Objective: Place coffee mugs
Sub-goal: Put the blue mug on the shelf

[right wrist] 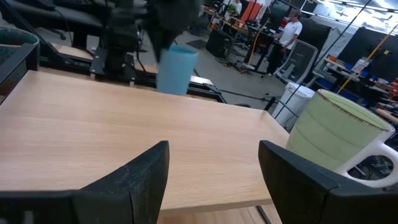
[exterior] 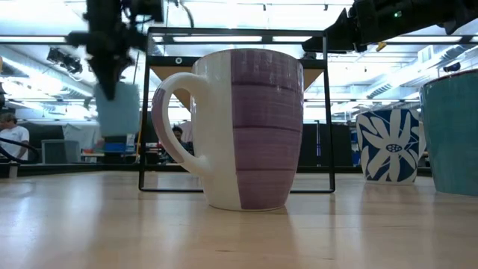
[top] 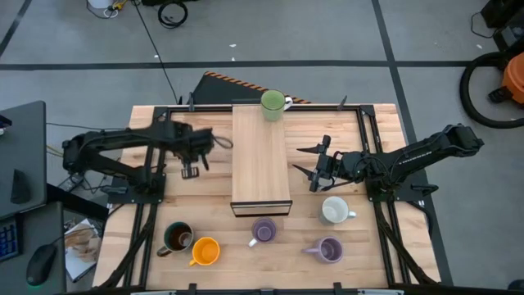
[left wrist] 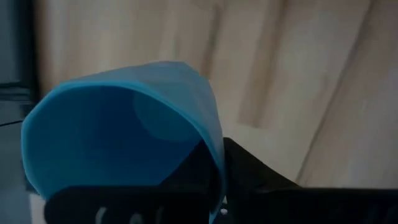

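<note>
Progress is early, as far as the mugs show. One green mug (top: pixel 273 103) stands on the far end of the raised wooden platform (top: pixel 260 164), handle toward the right arm's side; it appears to be the only mug placed. Five mugs wait on the table (top: pixel 385 131) along the near edge: a dark brown mug (top: pixel 177 238), an orange mug (top: pixel 205 250), two lavender mugs (top: pixel 263 231) (top: pixel 328 249), and a white mug (top: pixel 335 211).

The left gripper (top: pixel 193 147) is closed on a blue mug (left wrist: pixel 124 130), carried in the air beside the platform's left long edge. In the low and right wrist views the blue mug hangs below the fingers with its long axis roughly vertical. Its handle cannot be made out. In the left wrist view the rim opens toward the camera, one dark finger (left wrist: pixel 249 168) against its wall.

The right gripper (top: pixel 315 168) hovers just off the platform's right long edge, fingers spread wide and holding nothing, pointing across the board; the white mug sits just behind and below it. At least six mugs, by this count, remain to be set down, the blue one probably next.
</note>
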